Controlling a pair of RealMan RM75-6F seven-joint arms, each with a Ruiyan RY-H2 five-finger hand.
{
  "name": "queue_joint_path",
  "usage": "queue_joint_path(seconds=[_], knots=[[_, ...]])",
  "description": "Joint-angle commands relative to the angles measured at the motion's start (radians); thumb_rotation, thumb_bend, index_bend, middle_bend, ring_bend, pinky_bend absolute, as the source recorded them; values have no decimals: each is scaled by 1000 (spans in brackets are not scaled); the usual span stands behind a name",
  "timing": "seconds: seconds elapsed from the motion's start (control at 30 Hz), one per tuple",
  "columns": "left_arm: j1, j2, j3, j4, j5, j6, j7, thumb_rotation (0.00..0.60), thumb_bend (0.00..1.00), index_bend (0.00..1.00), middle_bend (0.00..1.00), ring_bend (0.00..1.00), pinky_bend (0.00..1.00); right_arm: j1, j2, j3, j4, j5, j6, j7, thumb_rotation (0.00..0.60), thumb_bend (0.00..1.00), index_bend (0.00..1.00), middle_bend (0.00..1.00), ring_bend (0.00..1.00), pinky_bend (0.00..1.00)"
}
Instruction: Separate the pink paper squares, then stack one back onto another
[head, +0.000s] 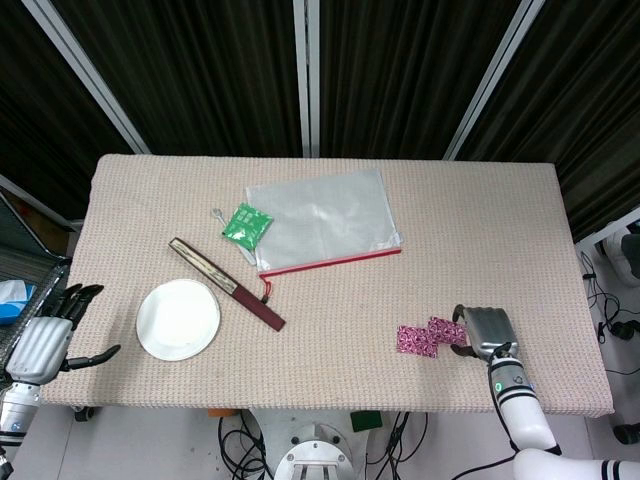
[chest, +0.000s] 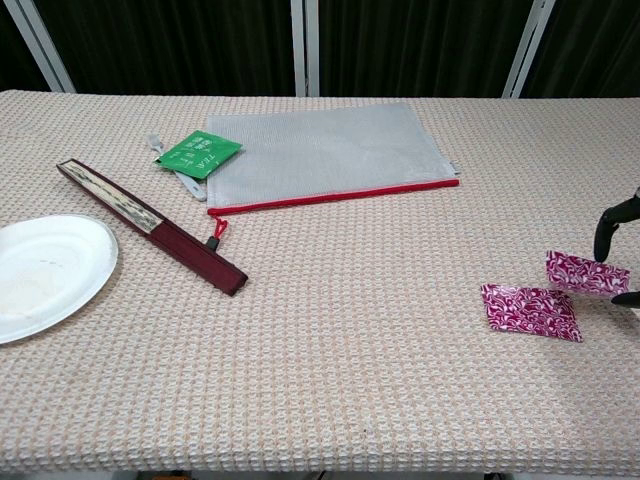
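One pink patterned paper square (head: 416, 340) (chest: 528, 311) lies flat on the table near the front right. My right hand (head: 484, 328) (chest: 618, 250) pinches a second pink square (head: 447, 330) (chest: 588, 273) by its right edge and holds it just right of the lying one, its near corner overlapping that one's right end. In the chest view only dark fingertips show at the right border. My left hand (head: 45, 337) hovers off the table's left front corner, fingers spread, holding nothing.
A white paper plate (head: 178, 318) (chest: 40, 273), a closed dark red folding fan (head: 226, 283) (chest: 150, 226), a green packet (head: 246, 224) (chest: 198, 154) and a clear zip pouch with red edge (head: 322, 216) (chest: 325, 150) lie on the left and middle of the woven cloth.
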Motion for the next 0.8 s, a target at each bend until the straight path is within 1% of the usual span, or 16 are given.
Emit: queue_joint_path(seconds=[0.03, 0.2, 0.37, 0.53, 0.8], knots=[[1, 1, 0, 3, 1, 2, -4, 164, 68, 93, 121, 59, 232, 12, -37, -17, -30, -24, 20, -40, 593, 501, 455, 1000, 992, 900], [0, 2, 2, 9, 3, 0, -13, 163, 69, 92, 121, 59, 232, 36, -92, -2, -10, 21, 16, -69, 593, 502, 456, 1000, 992, 900], [1, 2, 0, 14, 7, 9, -17, 164, 69, 92, 121, 59, 231, 53, -126, 12, 14, 53, 23, -84, 592, 502, 456, 1000, 992, 900], [-1, 0, -1, 15, 3, 2, -20, 166, 69, 93, 121, 59, 231, 62, -129, 19, 14, 78, 21, -82, 593, 502, 456, 1000, 992, 900], [-6, -3, 3, 16, 4, -10, -16, 166, 69, 97, 121, 59, 232, 71, -121, 7, 15, 83, 10, -77, 592, 477, 438, 1000, 991, 900]])
